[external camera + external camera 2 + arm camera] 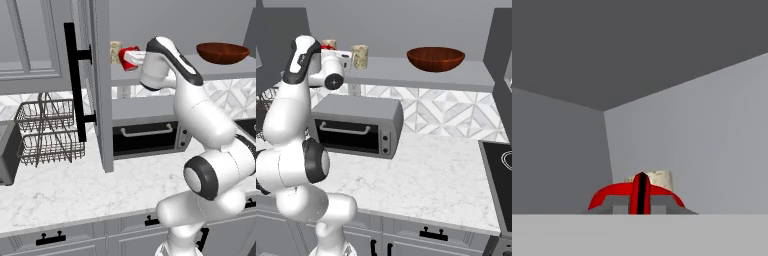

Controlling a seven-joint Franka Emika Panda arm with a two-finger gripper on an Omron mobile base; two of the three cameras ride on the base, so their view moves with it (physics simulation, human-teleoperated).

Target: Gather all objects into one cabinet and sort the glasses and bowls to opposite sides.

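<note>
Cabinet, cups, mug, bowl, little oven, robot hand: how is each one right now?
Cabinet door: open.
Red mug: on the shelf's left end, at the gripper.
Beige cups: upright on the shelf, left side, near the mug.
Bowl: upright on the shelf, right side, apart from the cups.
Toaster oven: door shut.
Gripper: at the mug; open or shut, cannot tell.

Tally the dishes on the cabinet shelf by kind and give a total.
Beige cups: 2 — one right of the hand, one behind it
Red mug: 1, at the hand
Reddish-brown bowl: 1, at the shelf's far end
Total: 4
</note>
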